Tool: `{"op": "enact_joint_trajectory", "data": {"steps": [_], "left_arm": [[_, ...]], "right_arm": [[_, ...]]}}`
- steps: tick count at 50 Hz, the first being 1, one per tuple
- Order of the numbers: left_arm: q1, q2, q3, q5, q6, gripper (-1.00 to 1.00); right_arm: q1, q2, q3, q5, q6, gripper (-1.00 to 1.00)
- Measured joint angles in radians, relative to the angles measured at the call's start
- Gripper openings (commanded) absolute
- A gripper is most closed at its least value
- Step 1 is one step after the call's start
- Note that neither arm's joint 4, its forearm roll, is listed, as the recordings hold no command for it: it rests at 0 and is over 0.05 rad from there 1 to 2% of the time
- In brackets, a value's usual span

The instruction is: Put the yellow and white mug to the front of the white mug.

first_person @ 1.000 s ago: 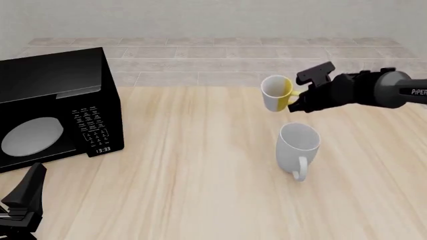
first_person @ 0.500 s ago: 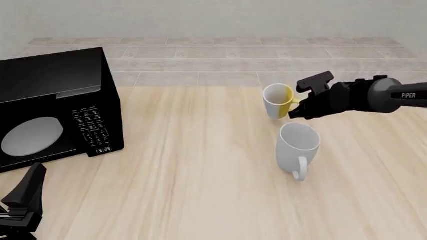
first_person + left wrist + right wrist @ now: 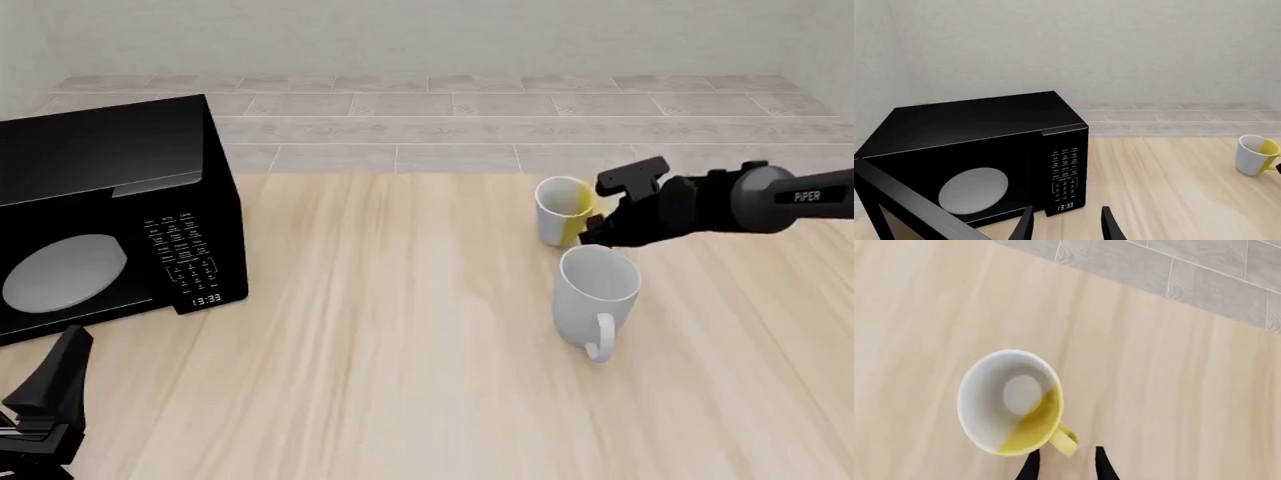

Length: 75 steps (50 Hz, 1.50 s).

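The yellow and white mug (image 3: pixel 562 210) stands upright on the table just beyond the white mug (image 3: pixel 597 285), slightly to its left. The white mug's handle points toward the table's front. My right gripper (image 3: pixel 595 226) is at the small mug's yellow handle (image 3: pixel 1065 438). In the right wrist view the gripper (image 3: pixel 1066 460) has its jaws apart, wider than the handle, with the handle's end between the tips and not touching them. The small mug (image 3: pixel 1255 154) also shows in the left wrist view. My left gripper (image 3: pixel 1067 220) is open and empty at the front left (image 3: pixel 54 385).
A black microwave (image 3: pixel 114 215) stands at the left of the table, its door (image 3: pixel 914 210) swung open toward my left gripper. Beyond the table's far edge lies a grey tiled floor (image 3: pixel 400 110).
My right gripper has lowered the yellow and white mug from above the table down onto it behind the white mug. The left arm has not moved.
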Motion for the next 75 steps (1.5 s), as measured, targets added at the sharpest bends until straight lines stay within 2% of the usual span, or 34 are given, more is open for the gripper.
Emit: {"op": "enact_joint_trajectory", "data": {"steps": [17, 40, 49, 63, 75], "left_arm": [[0.000, 0.000, 0.000, 0.000, 0.000, 1.00], [0.000, 0.000, 0.000, 0.000, 0.000, 1.00], [0.000, 0.000, 0.000, 0.000, 0.000, 1.00], [0.000, 0.000, 0.000, 0.000, 0.000, 1.00], [0.000, 0.000, 0.000, 0.000, 0.000, 1.00]], "right_arm": [[-0.005, -0.010, 0.011, -0.002, 0.001, 1.00], [-0.028, -0.169, 0.055, 0.059, -0.052, 1.00], [-0.019, -0.255, 0.129, 0.036, -0.050, 1.00], [0.013, -0.449, 0.296, -0.049, -0.009, 1.00], [0.000, -0.601, 0.393, -0.069, -0.012, 1.00]]}}
